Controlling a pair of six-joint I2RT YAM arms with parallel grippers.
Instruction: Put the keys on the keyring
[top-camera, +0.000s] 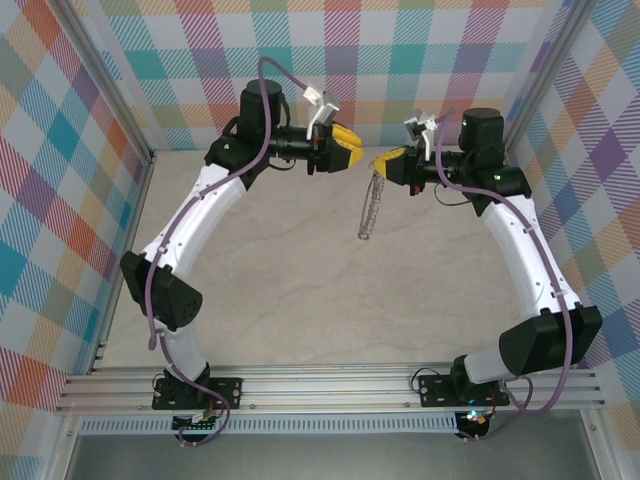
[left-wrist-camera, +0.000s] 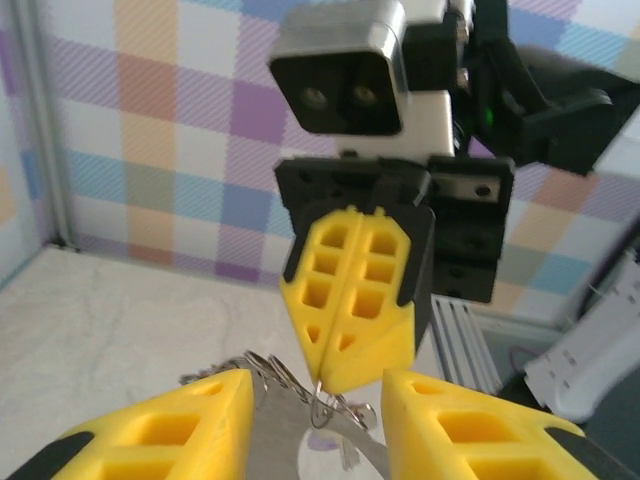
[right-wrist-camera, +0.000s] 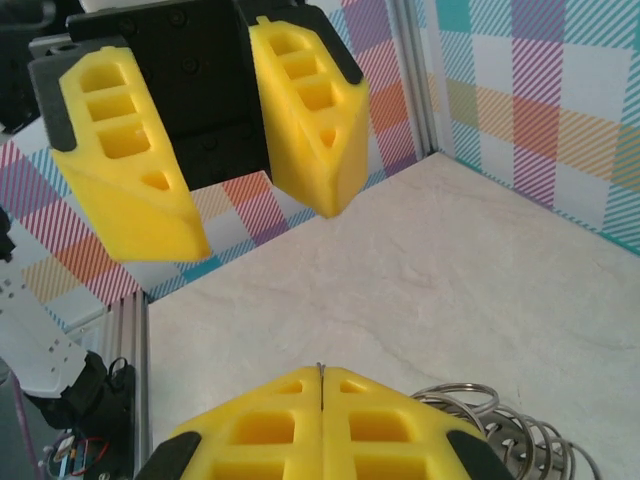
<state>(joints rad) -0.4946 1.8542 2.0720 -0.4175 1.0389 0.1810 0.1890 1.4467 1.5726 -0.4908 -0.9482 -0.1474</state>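
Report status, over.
Left end effector open, facing the right one. Right end effector shut on keyring, ring dangling from it. No obstruction seen.

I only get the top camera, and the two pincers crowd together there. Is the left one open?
Observer: Yes; the right wrist view shows the left pincer with a clear gap between its jaws.
Operator: And the right?
Observer: The right pincer is shut, its tips pinching the keyring by its wire loops.
Operator: Lined up?
Observer: In the left wrist view the loops sit just ahead of the gap between the left fingers.
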